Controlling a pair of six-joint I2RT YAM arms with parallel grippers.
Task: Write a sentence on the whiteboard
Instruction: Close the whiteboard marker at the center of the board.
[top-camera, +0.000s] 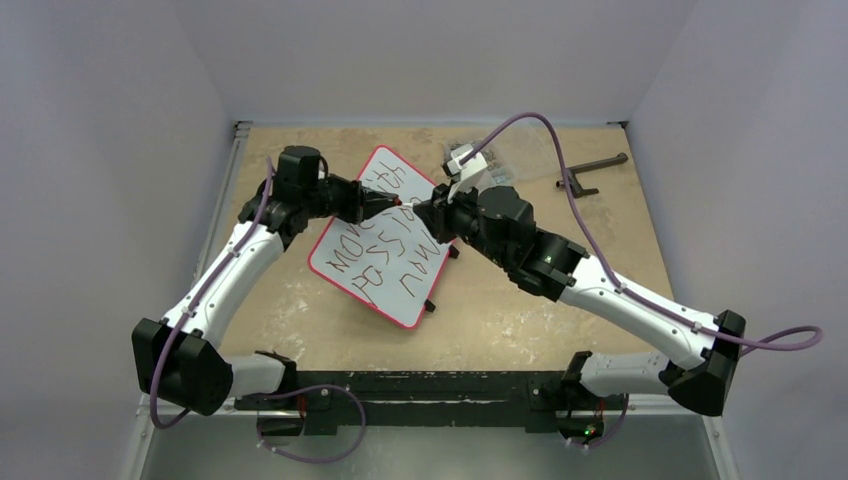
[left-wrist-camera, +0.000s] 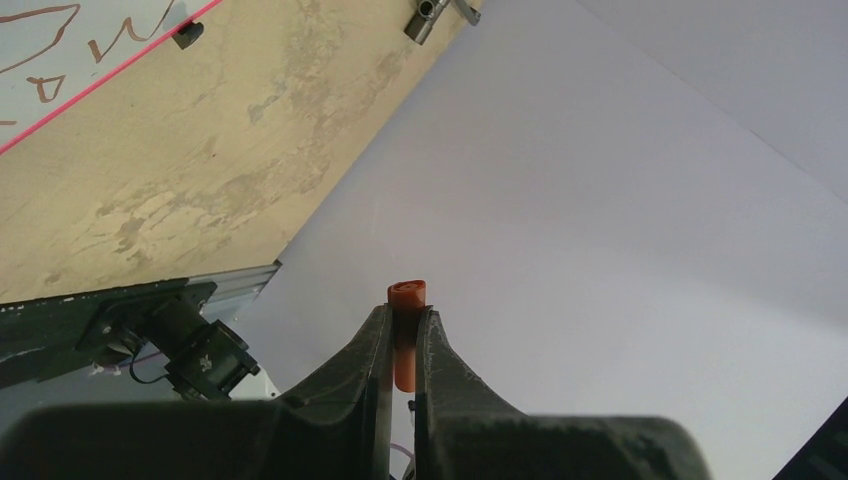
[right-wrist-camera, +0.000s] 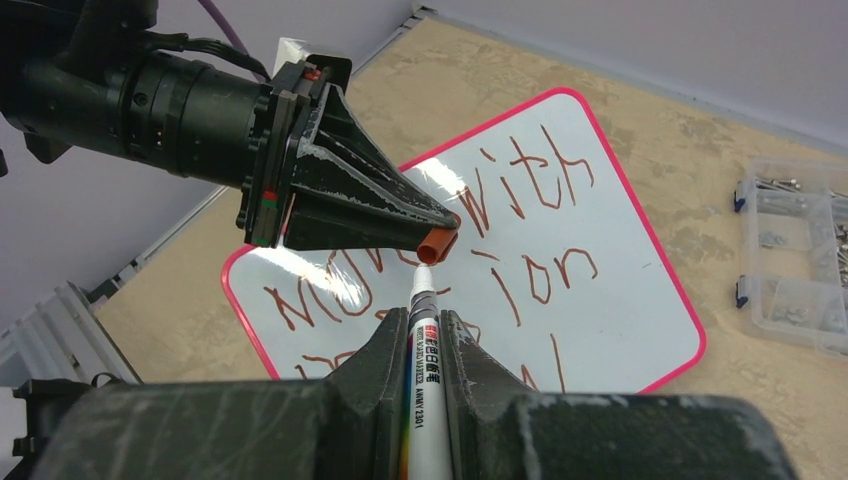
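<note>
Now the large white red-rimmed whiteboard (top-camera: 400, 300) lies slanted mid-frame in the top view, its reddish-brown handwritten sentence (right-wrist-camera: 520, 190) under both wrists. The right gripper (right-wrist-camera: 428, 325) clamps a white marker (right-wrist-camera: 428, 360), tip just short of the orange cap (right-wrist-camera: 436, 245) pinched in the left gripper (left-wrist-camera: 405, 325). A skewed approach could knock the cap loose or smear strokes; bare wooden table (top-camera: 500, 320) opens lower centre, a clear parts box (right-wrist-camera: 800, 260) sits upper right.

The left gripper (right-wrist-camera: 443, 228) hides half the orange cap (right-wrist-camera: 437, 246) and the middle of the sentence (right-wrist-camera: 520, 190); the right gripper (right-wrist-camera: 425, 335) covers the near row and most of the marker (right-wrist-camera: 428, 375). The parts box (right-wrist-camera: 790, 255) is cropped.
</note>
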